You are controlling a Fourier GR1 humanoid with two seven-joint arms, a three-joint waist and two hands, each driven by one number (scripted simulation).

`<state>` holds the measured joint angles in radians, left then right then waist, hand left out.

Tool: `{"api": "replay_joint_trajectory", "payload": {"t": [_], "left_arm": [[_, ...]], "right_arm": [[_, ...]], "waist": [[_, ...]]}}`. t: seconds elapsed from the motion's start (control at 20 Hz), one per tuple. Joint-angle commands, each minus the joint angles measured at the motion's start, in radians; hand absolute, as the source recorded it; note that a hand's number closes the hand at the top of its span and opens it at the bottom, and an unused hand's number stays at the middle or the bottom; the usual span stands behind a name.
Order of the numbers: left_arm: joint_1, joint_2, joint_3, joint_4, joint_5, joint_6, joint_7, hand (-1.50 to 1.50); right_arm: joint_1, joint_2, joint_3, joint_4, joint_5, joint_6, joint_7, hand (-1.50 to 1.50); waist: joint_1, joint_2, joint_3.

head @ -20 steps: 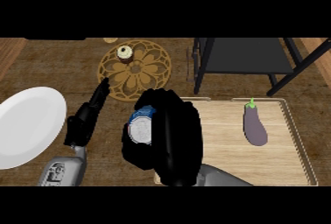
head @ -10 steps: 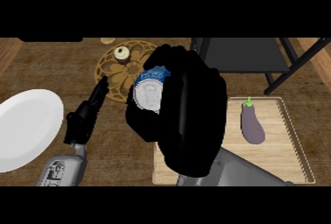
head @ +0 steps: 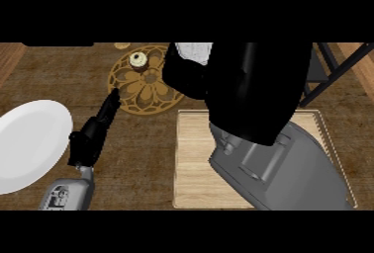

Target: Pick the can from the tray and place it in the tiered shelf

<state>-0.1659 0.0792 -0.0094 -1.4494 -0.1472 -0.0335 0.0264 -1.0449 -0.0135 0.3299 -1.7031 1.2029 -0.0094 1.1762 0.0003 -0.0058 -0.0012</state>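
The right hand (head: 241, 84) fills the upper middle of the head view, raised above the wooden tray (head: 191, 163), its fingers curled round the can (head: 194, 51), of which only a pale patch shows at the top edge. Dark bars of the tiered shelf (head: 332, 66) show just beside it at the upper right. The left hand (head: 91, 138) rests with fingers straight, between a white plate (head: 29, 143) and a round flower-patterned mat (head: 146, 81).
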Motion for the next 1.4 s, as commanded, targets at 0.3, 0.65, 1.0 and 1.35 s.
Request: {"api": "replay_joint_trajectory", "payload": {"t": [0.3,0.65,1.0,1.35], "left_arm": [[-0.071,0.004,0.019,0.046,-0.004,0.005,0.018,0.00],[0.044,-0.013,-0.032,-0.066,-0.023,0.005,0.009,0.00],[0.030,-0.033,-0.046,-0.058,-0.038,0.019,0.039,0.00],[-0.016,-0.002,0.002,0.000,-0.005,-0.012,-0.001,0.00]], "right_arm": [[-0.125,-0.033,-0.212,0.130,0.059,0.108,-0.016,1.50],[-0.114,-0.070,-0.219,0.121,0.114,0.156,-0.087,1.50],[-0.129,-0.109,-0.277,0.374,0.157,-0.041,-0.217,1.50],[-0.095,-0.153,-0.321,0.546,0.125,-0.264,-0.416,1.50]], "waist": [[-0.002,0.005,0.001],[0.004,0.002,0.001],[0.011,0.006,0.001],[0.014,0.010,0.001]]}}
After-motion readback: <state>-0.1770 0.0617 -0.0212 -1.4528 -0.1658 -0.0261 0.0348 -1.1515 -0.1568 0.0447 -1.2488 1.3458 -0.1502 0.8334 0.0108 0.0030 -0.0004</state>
